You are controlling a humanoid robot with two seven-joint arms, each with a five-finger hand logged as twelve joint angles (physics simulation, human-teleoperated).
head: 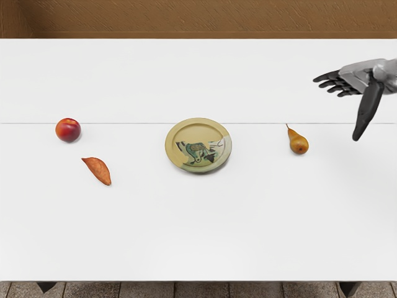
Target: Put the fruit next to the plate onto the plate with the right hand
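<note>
- The grey five-fingered right hand (pixel 355 81) hovers by the right edge of the white tabletop (pixel 248 230), fingers spread, holding nothing.
- The small yellow-brown pear (pixel 298 143) lies between that edge and the round yellow painted plate (pixel 170 144).
- Best to lower over the pear's fat body, not its stem, then close.

— Site type?
— I log it as a rendered dining-style room. Item 1: white table (pixel 198 236). Item 2: brown wood-grain wall (pixel 198 15) behind it. Item 3: grey stone-tile floor (pixel 198 290) below the front edge. Item 4: 1 painted plate (pixel 172 141) on that table.
</note>
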